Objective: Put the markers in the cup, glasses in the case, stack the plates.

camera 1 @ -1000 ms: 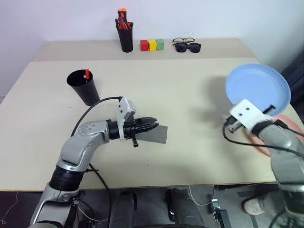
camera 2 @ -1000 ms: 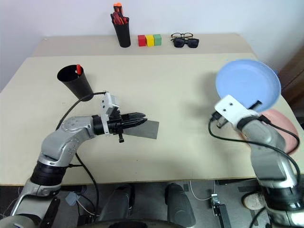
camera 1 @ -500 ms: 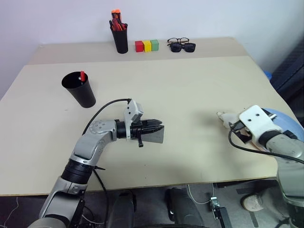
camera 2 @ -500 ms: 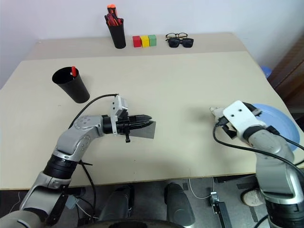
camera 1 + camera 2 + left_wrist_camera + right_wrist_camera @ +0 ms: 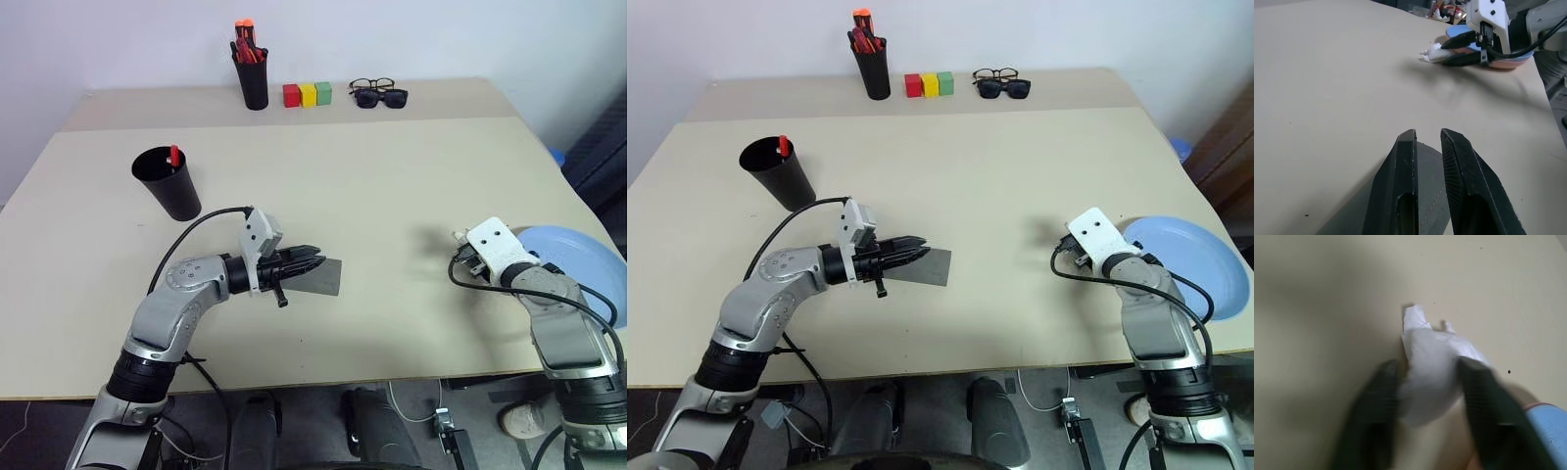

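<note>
My left gripper [image 5: 312, 262] hovers low over the table's middle, shut on nothing above the grey case [image 5: 323, 278], which lies flat on the table. The black cup [image 5: 168, 186] stands at the left with a red marker [image 5: 174, 155] upright in it. At the table's right edge the light blue plate [image 5: 578, 260] lies on the pink plate [image 5: 1508, 62]. My right gripper [image 5: 458, 245] is just left of the plates, its fingers closed on a white crumpled wad [image 5: 1430, 372]. The glasses are at the back edge.
Along the back edge stand a tall black pen holder [image 5: 253, 80] with orange-red pens, three coloured blocks [image 5: 313, 94], and a dark-framed pair of glasses with sunglasses [image 5: 382, 94]. Bare tabletop lies between my two arms.
The blue plate went from raised in my right gripper to lying on the pink plate. The right gripper let it go and sank beside it. The left gripper kept still above the case.
</note>
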Controlling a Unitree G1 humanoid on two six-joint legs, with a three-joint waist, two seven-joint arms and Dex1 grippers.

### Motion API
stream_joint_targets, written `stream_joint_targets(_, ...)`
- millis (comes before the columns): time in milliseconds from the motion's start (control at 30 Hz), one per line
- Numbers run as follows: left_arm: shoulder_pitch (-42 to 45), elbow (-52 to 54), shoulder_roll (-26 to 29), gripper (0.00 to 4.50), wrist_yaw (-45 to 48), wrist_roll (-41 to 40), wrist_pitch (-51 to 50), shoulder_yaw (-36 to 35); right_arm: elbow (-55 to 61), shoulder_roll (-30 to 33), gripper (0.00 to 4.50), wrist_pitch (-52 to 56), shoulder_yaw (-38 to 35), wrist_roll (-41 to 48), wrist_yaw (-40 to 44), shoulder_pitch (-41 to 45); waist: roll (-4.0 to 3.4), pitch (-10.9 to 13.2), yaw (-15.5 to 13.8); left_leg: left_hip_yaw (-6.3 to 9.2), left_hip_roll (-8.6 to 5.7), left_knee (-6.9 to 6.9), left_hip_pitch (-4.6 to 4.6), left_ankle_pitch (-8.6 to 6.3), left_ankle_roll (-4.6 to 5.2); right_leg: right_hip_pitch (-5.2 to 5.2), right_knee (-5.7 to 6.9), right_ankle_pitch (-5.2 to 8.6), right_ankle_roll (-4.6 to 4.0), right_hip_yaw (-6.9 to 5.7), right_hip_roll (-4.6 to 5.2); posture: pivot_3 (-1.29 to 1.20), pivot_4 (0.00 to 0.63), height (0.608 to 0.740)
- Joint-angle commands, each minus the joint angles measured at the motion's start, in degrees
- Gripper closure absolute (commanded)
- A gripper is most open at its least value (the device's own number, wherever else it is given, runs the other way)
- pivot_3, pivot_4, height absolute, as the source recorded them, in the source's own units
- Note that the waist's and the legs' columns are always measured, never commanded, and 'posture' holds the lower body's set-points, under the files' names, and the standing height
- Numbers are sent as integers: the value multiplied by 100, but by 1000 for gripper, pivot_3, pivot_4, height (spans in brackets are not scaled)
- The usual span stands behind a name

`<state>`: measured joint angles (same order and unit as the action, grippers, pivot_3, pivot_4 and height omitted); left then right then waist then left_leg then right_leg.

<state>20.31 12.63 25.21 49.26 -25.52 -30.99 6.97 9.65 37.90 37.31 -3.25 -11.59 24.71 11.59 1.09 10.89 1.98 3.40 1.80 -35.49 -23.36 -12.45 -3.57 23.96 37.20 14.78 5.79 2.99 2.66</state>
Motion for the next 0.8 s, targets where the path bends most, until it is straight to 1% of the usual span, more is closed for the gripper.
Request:
stream_joint_targets(33, 82, 58, -9, 3768, -8, -60, 80, -102, 472, 168, 4431, -136, -109, -256, -237, -41, 0, 0, 6, 0, 0, 0, 0, 0, 0, 0, 0, 0, 0, 0, 0, 0, 150, 740)
stream_joint_targets(133, 145, -49, -85, 3768, 3, -70, 105, -66, 705, 352, 4431, -131, -288, -466, -375, -190, 0, 0, 4, 0, 0, 0, 0, 0, 0, 1, 0, 0, 0, 0, 0, 0, 150, 740)
stream_joint_targets(300, 294, -348, -208, 3768, 44, 31, 277, -5, 1104, 587, 4431, 426, -951, -630, -475, -523, 0, 0, -24, 0, 0, 0, -1, 0, 0, 0, -1, 0, 0, 0, 0, 0, 150, 740)
stream_joint_targets(367, 368, -525, -259, 3768, 15, 74, 378, -38, 1177, 727, 3844, 629, -1116, -664, -353, -851, 0, -1, -84, 0, -1, 0, -1, 0, 1, 0, -2, 1, 0, 0, 0, 0, 150, 740)
stream_joint_targets(433, 409, -646, -287, 3768, 8, 88, 453, -61, 1177, 713, 3056, 704, -1189, -632, -375, -949, 0, -1, -82, -1, -1, 0, -1, -1, 2, -1, -4, 1, 0, 0, 0, 0, 150, 740)
stream_joint_targets(600, 360, -664, -349, 3768, -262, 106, 525, -271, 825, 669, 367, 345, -941, -697, -683, -475, -4, -2, -5, -5, 0, -2, 3, -2, 3, -1, -2, 0, 0, 4, -1, 0, 150, 740)
stream_joint_targets(633, 308, -630, -352, 3768, -410, 98, 522, -385, 729, 560, 50, 183, -889, -567, -689, -270, -4, -2, 7, -5, 0, -2, 3, -1, 3, -1, -2, 0, 0, 4, -1, 0, 150, 740)
stream_joint_targets(733, 46, -484, -350, 3768, -893, 142, 613, -789, 466, 82, 50, -317, -765, -50, -589, 330, -4, -2, 87, -3, 2, 0, 5, -2, 3, -1, -1, 0, 0, 4, -4, 0, 150, 740)
stream_joint_targets(800, -259, -341, -316, 3768, -1345, 315, 761, -1106, 318, -354, 50, -682, -696, 467, -341, 660, -5, -2, 105, -1, 4, 5, 8, -2, 3, -1, 3, 0, 0, 4, -7, 0, 150, 740)
